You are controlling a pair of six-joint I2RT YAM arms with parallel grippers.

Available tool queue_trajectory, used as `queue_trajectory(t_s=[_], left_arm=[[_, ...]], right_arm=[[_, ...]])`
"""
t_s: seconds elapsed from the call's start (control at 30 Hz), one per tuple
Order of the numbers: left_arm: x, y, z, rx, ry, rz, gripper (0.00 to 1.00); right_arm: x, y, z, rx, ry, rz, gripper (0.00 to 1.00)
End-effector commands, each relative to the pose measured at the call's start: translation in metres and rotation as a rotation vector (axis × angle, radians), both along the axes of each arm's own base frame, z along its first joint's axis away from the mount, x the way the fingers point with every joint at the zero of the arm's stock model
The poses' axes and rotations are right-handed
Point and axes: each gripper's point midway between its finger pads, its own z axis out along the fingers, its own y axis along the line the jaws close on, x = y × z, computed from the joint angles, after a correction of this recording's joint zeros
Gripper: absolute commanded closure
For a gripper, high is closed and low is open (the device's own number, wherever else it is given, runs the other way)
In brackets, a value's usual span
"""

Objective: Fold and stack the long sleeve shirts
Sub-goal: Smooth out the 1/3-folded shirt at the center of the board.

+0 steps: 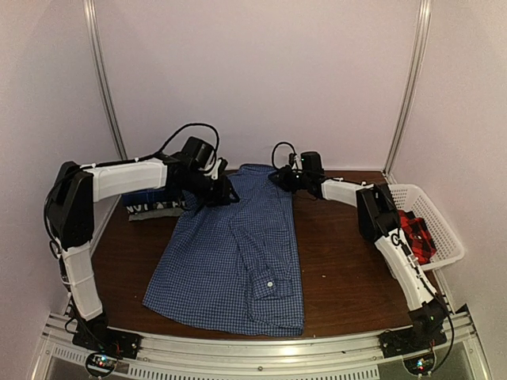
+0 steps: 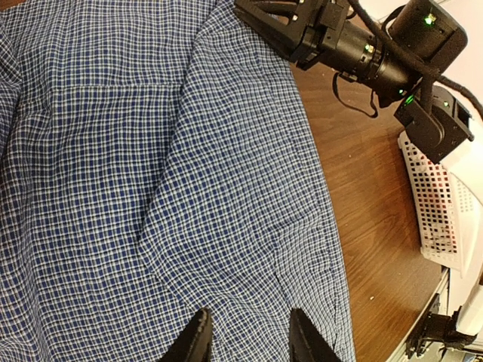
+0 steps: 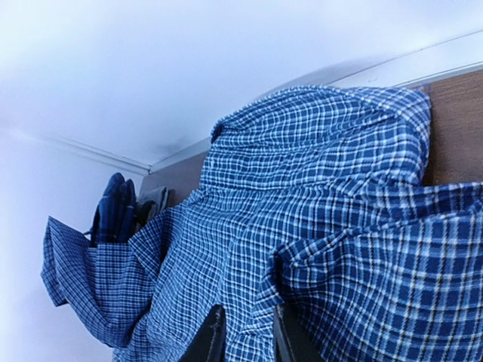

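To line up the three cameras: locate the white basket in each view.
Top external: white basket at the right edge, mid-height.
Left wrist: basket at the right edge, mid-height.
Right wrist: not in it.
Shared landmark: the blue-and-white check shirt, in all three.

Each arm was made of white shells and black joint blocks. The left arm (image 1: 127,179) carried a loop of thin black cable (image 1: 190,128) near its wrist, and the right arm (image 1: 342,191) had a smaller one. The bases (image 1: 107,342) were black, with small coloured lights. The left tool (image 2: 250,315) had black, tapered fingers (image 2: 198,341).
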Motion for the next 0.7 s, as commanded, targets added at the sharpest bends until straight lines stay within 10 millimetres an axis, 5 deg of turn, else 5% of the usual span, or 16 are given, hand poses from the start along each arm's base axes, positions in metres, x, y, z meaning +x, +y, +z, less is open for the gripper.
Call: queue_trajectory(t_s=[0.0,0.13,0.33,0.67], left_arm=[[-0.003,0.003,0.019,-0.016,-0.045,-0.023,0.64],[-0.005,0.008,0.026,-0.016,-0.067,-0.013,0.64],[-0.018,0.011,0.034,-0.072,-0.078,-0.003,0.64],[-0.043,0.018,0.026,-0.080,-0.049,-0.003,0.64]], right_arm=[[0.005,-0.002,0.034,0.052,-0.040,0.001,0.72],[-0.004,-0.012,0.063,-0.010,-0.070,0.012,0.62],[-0.039,-0.032,0.073,-0.165,-0.071,0.038,0.48],[-0.100,-0.069,0.037,-0.333,0.038,0.031,0.48]])
